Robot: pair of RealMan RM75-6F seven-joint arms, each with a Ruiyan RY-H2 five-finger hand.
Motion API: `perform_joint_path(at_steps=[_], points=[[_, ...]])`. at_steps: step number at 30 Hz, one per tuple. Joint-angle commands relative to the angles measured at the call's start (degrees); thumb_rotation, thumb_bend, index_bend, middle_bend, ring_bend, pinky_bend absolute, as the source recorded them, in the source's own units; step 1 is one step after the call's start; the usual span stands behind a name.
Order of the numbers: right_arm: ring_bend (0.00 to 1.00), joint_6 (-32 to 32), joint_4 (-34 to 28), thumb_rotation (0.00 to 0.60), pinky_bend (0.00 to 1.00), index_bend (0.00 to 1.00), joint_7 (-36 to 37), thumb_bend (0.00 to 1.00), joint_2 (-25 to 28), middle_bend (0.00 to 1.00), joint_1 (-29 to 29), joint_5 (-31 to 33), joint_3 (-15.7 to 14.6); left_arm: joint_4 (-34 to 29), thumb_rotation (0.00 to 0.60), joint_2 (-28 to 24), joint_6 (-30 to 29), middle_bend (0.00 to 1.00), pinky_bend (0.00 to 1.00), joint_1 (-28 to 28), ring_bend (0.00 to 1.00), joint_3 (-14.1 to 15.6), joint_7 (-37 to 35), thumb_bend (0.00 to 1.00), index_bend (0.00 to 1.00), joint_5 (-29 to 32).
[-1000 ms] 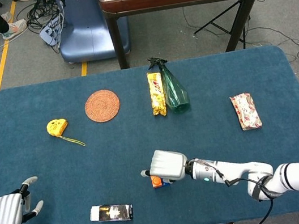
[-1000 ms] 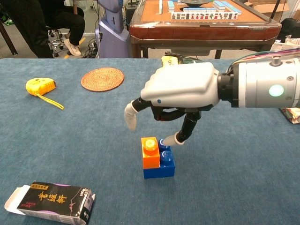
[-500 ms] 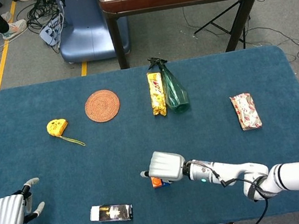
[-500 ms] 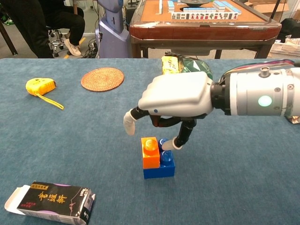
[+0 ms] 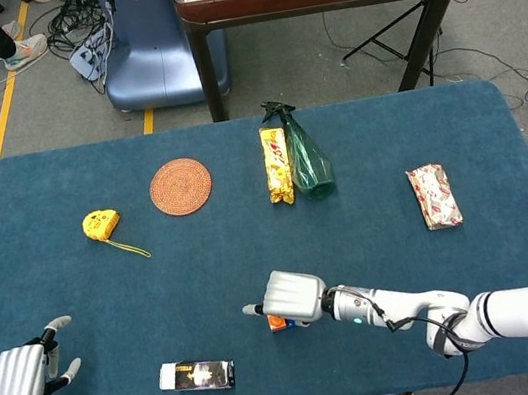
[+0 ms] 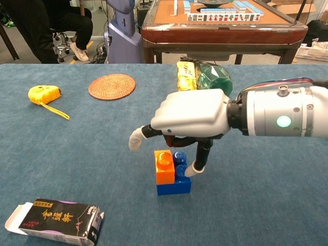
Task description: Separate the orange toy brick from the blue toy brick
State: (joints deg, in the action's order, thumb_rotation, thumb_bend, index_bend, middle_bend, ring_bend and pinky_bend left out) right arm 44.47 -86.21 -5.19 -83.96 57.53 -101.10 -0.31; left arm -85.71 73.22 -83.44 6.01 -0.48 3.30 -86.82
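From the head view we see our right hand (image 5: 293, 297), a smooth grey-white shell, hanging over the orange toy brick (image 5: 278, 321), which peeps out beneath it near the front edge of the teal felt table (image 5: 417, 141); whether the fingers touch the brick we cannot tell from here. Our left hand (image 5: 22, 375) sits at the front left corner with fingers loosely apart and nothing in it. Across the far half lie one round woven coaster (image 5: 180, 186), one yellow tape measure (image 5: 100, 224), one yellow snack packet (image 5: 277, 164) touching one green spray bottle (image 5: 306, 158) laid flat, and one patterned wrapper (image 5: 433, 195) toward the right edge; one dark carton (image 5: 197, 375) lies near the front edge, left of the bricks, with open cloth between it and the left hand. In the chest view the orange toy brick (image 6: 164, 166) is a studded glossy block seated on the left side of one blue toy brick (image 6: 177, 179), the two joined. Our right hand (image 6: 190, 120) hovers above them, unclenched and holding nothing, the thumb tip touching the blue brick's right side by its studs, a finger (image 6: 136, 138) pointing left in the air, clear of the orange brick. The carton (image 6: 55, 218) lies at the lower left.
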Motion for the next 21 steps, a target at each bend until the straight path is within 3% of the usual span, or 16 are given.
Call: perform_joint_path(at_steps=[1,21], points=[[1.0,0.5,0.5,0.6,1.0,0.19,0.4,0.15,-0.6,0.92,0.2,0.0,0.0,0.1,0.6,0.1,0.1,0.77,0.83,0.0,0.63,0.0,0.0,0.24,0.32,0.0],[1.0,4.6,1.5,0.6,1.0,0.19,3.8,0.15,-3.3,0.92,0.6,-0.3,-0.1,0.2,0.6,0.3,0.6,0.77,0.83,0.0,0.63,0.3,0.1,0.24,0.32,0.1]])
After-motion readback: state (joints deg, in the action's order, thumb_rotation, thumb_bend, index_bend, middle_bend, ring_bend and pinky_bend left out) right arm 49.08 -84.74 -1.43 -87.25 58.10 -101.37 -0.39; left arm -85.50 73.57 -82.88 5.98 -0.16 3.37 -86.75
